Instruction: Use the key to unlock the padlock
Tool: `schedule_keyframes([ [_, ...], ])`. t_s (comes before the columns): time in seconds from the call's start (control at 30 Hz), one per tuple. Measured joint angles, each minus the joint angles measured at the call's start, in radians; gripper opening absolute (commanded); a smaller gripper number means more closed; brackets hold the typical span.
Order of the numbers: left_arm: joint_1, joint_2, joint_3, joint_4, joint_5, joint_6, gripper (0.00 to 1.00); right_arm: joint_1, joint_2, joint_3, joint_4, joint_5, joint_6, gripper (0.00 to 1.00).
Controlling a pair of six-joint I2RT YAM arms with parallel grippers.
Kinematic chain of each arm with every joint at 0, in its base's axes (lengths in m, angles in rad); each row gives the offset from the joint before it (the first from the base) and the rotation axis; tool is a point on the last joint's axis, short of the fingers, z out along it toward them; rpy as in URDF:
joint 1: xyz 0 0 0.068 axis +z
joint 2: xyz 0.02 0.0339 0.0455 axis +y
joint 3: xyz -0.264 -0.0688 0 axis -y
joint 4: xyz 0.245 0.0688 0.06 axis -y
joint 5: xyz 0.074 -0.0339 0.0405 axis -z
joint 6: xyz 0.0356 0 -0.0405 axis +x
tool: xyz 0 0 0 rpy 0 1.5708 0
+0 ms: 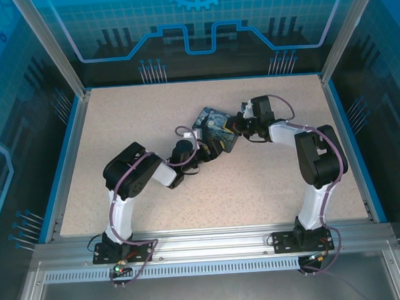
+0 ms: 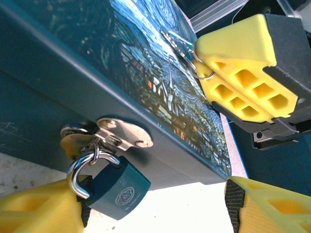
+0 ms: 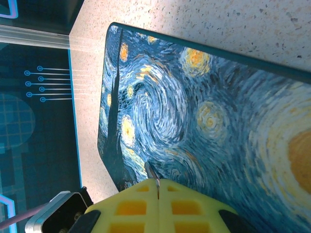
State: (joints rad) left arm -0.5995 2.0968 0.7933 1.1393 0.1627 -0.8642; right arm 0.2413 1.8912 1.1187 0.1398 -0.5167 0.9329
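key [image 3: 152, 174] pinched in closed right gripper [image 3: 158, 187] over box [image 3: 204, 102]; left gripper [image 2: 150, 213] spread wide, touching padlock [image 2: 116, 188].

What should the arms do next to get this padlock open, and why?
Probably close the left gripper on the padlock to steady it. It hangs from the hasp on the box, between that gripper's open fingers, while the right gripper holds the key above the box.

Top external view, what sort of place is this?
Likely an enclosed robot workcell: speckled table walled by blue circuit-print panels on aluminium framing, left arm and right arm bolted at its edge.
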Motion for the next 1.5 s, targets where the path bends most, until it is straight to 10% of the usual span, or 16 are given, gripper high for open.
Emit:
schedule_keyframes([
  [1.5, -0.039, 0.045, 0.011, 0.012, -0.198, -0.056, 0.38, -0.020, 0.010, 0.000, 0.010, -0.041, -0.003, 0.00],
])
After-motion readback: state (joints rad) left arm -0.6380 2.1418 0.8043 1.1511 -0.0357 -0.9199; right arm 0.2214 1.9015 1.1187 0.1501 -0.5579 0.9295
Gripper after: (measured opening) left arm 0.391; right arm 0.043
